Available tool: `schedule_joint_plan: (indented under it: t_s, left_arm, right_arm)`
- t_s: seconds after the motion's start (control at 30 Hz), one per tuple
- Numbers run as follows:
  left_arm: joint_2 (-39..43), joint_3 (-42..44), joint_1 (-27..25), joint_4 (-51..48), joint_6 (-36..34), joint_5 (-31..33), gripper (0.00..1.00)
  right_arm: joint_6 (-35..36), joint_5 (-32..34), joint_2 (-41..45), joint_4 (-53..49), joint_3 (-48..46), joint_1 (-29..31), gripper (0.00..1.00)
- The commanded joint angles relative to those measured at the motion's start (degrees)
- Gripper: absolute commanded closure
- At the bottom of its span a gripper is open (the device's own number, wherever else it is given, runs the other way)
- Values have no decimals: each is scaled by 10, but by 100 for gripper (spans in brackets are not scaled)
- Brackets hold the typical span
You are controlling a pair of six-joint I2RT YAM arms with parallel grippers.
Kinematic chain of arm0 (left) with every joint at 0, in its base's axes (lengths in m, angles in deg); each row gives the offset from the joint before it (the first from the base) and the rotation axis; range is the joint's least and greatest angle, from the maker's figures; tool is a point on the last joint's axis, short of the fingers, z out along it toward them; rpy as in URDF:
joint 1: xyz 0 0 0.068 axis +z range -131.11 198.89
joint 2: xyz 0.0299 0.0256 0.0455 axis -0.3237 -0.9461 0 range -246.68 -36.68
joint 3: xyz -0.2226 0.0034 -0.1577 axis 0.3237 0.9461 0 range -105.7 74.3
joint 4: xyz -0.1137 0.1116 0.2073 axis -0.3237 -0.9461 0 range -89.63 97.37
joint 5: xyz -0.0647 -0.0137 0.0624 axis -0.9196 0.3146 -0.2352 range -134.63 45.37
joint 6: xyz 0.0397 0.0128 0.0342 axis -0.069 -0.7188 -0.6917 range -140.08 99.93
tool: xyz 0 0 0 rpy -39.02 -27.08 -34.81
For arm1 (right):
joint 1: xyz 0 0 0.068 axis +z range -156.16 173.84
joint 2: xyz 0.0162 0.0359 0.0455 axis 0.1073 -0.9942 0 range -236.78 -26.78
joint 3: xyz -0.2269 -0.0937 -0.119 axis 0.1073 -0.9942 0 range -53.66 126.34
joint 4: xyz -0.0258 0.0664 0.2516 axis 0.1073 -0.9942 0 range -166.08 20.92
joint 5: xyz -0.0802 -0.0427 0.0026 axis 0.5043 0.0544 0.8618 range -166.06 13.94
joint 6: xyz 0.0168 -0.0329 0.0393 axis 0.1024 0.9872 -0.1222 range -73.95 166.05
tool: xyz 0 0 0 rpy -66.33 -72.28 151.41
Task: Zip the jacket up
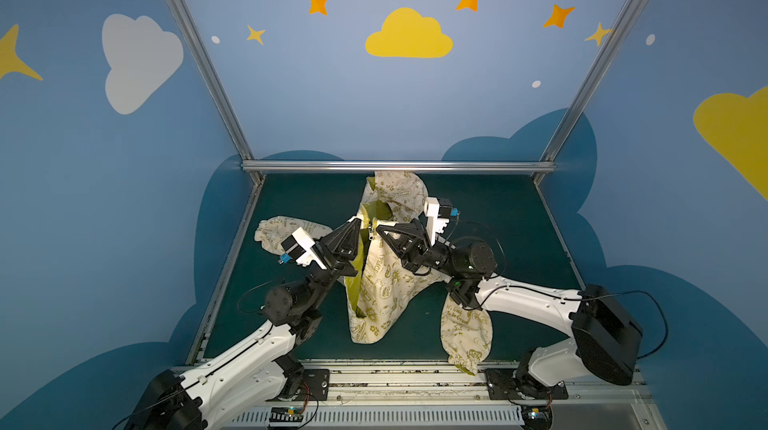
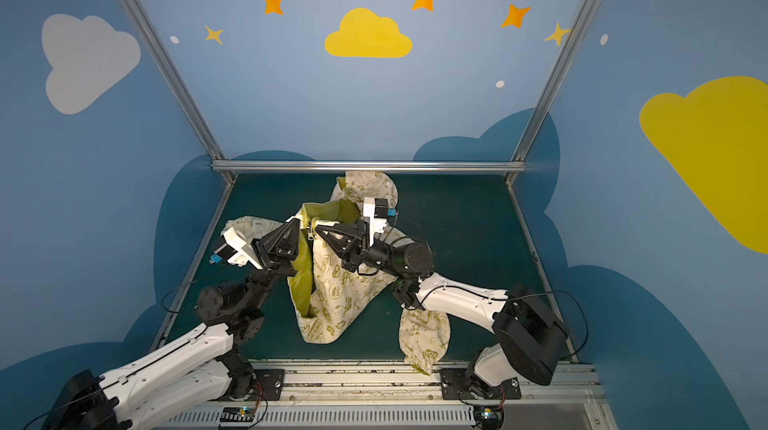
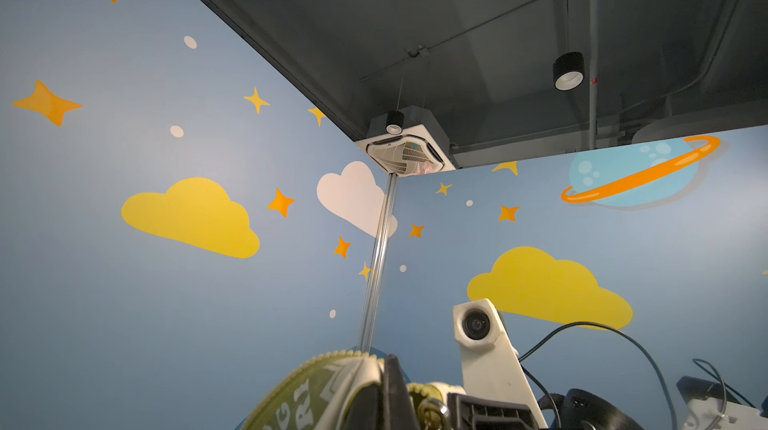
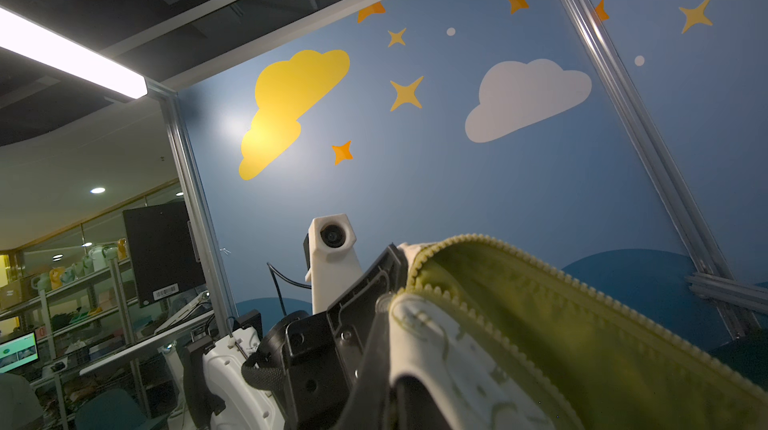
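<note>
The jacket (image 1: 384,282) hangs bunched between and beneath my left gripper (image 1: 360,222) and right gripper (image 1: 381,230), blocking that gap. Farther out to either side of my jaws, the green mat (image 1: 498,232) lies bare but for the jacket's sleeves.

Jacket (image 1: 386,282): cream, printed all over with olive-green cartoons and slogans ("PEACE" legible).
Lining (image 1: 353,290) inside jacket: plain yellow-olive.
Zipper teeth (image 4: 582,288) along jacket edge: pale olive-yellow, on olive tape.
Mat (image 1: 519,220) under jacket: plain dark teal-green.
Wall (image 1: 332,95) behind jacket: mid blue, with yellow cloud (image 1: 408,35), white cloud (image 1: 139,60), orange and yellow four-point stars, white dots, darker blue cloud shapes low down.
Left gripper (image 1: 360,222) and right gripper (image 1: 380,230) at jacket collar: black.
</note>
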Motion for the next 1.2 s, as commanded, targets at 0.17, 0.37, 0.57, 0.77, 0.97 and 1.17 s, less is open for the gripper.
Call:
schedule_joint_plan:
  t_s: [0.17,0.37,0.57,0.77,0.97,1.17]
  left_arm:
    - [4,-22,-2,38,4,1,97]
    - [3,-20,-2,39,5,1,97]
    - [4,-20,-3,33,4,2,97]
    - [0,-20,-2,38,6,1,97]
    - [3,-18,-4,38,5,1,97]
    - [2,-17,-4,39,3,2,97]
  right_arm:
    - [8,7,0,17,18,3,100]
    - [5,5,-2,10,23,3,100]
    - [3,-1,-6,10,28,3,100]
    - [1,-1,-7,10,33,3,100]
    - [-1,-3,-10,11,38,2,100]
    - [-3,-1,-12,16,41,2,100]
